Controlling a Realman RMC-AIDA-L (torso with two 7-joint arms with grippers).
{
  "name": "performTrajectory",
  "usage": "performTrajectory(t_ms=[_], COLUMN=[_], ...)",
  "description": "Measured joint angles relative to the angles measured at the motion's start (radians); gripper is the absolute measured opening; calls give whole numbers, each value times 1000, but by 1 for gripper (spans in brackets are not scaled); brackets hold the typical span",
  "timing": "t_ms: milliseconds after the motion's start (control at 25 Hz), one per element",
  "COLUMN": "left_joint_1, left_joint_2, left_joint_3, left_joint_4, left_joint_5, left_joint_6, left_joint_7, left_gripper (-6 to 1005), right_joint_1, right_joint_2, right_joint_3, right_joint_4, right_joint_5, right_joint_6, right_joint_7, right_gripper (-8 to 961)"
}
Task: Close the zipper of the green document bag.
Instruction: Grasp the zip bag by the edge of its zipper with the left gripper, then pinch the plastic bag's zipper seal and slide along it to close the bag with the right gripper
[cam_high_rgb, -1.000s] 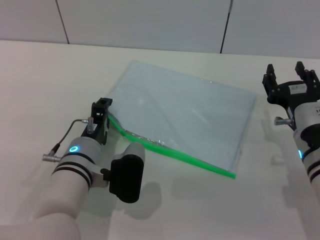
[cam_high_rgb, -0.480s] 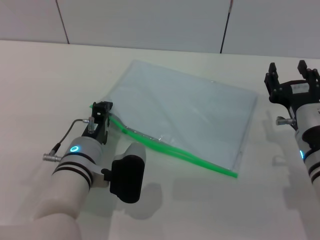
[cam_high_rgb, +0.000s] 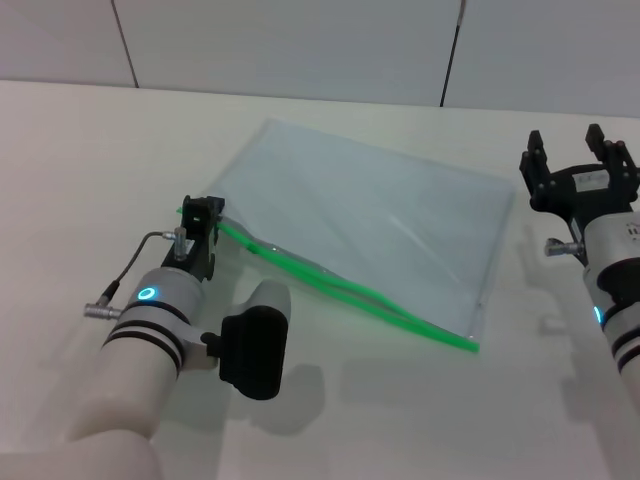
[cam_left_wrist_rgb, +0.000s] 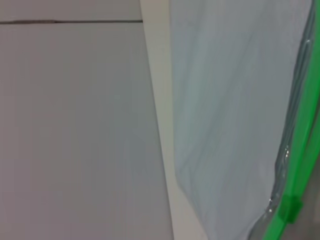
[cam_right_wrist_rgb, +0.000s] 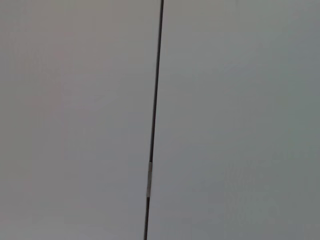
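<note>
While the bag (cam_high_rgb: 365, 225) is lying flat on the table (cam_high_rgb: 80, 150), its zipper (cam_high_rgb: 345, 290) is running diagonally from left to near-right. Left gripper (cam_high_rgb: 198, 212) is pinching the zipper's left end; right gripper (cam_high_rgb: 570, 150), fingers apart, is hovering beside the bag's right edge.

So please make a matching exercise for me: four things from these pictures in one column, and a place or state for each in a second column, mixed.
Things:
1. left tool
2. right tool
3. zipper
4. green document bag

Places or states:
A. lies flat on the table, pale and translucent
B. at the bag's near left corner, on the green strip's end
C. raised beyond the bag's right side, fingers apart
D. bright green, runs along the bag's near long edge

Pairs: 1-B, 2-C, 3-D, 4-A
</note>
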Motion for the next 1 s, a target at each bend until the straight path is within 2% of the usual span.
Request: performTrajectory(t_ms=[520,760,1000], left_joint_1=[0,4,8], left_joint_2=[4,6,6], left_joint_3=[0,-1,-4], left_joint_4=[6,9,10], left_joint_5=[30,70,95], left_joint_6=[-63,-93,-108], left_joint_7=[-101,-145,-169], left_gripper=[54,52,52], right_joint_1=[-19,-62,-65], right_joint_2=[-2,-5,-16], right_joint_3=[-23,-23,-23], right_joint_4=[-39,-76,-113], right_joint_5=[-87,-262,-382], right_joint_6=[-4,-17,-115], right_joint_7=[0,-1,-1], right_gripper=[650,649,647])
